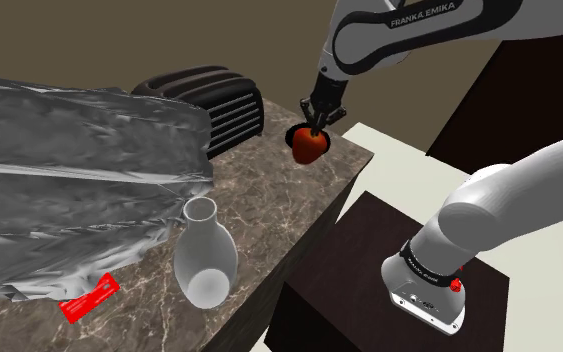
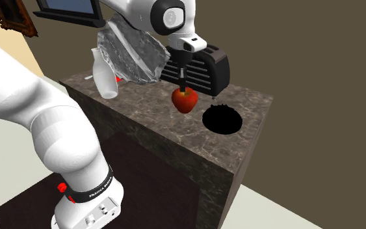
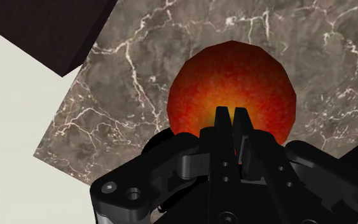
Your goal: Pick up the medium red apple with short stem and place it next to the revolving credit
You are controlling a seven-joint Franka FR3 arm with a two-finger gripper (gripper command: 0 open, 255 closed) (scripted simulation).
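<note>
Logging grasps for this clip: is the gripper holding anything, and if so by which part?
The red apple, pinched at its very top by the gripper, jaws nearly shut; the stem itself is hidden.

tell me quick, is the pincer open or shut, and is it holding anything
Pincer: shut on the red apple, gripping it at its top.

Shoulder camera looks down over the marble counter (image 1: 269, 195) from beside the stand (image 1: 369, 240). A second, close by the arm (image 2: 45, 143), faces across it. The wrist camera hangs just above the apple (image 3: 234, 76), common to all three.
</note>
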